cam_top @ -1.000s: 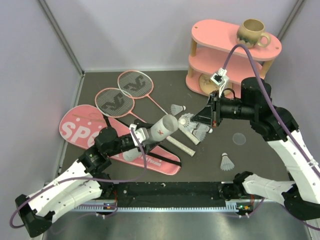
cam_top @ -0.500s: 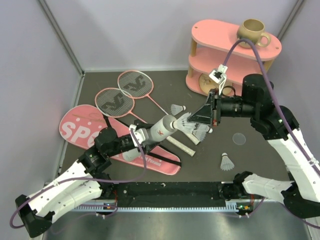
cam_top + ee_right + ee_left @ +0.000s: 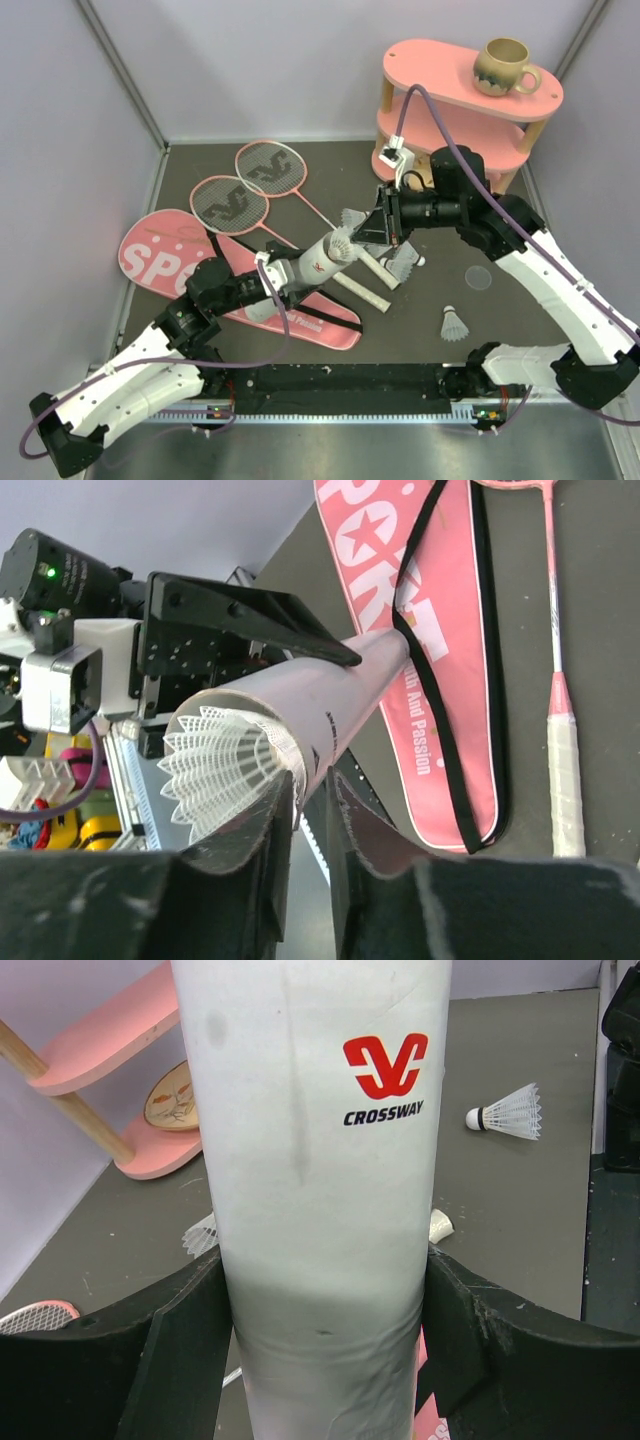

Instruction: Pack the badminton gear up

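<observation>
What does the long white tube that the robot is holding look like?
The long white tube is a matte, slightly smudged cylinder, perhaps cardboard, with a red logo and black CROSSWAY print. The left gripper clamps its lower part with black fingers on both sides, holding it tilted above the pink racket-shaped bag, open end raised towards the right gripper. A white feather shuttlecock sits in that mouth, its skirt sticking out.
</observation>
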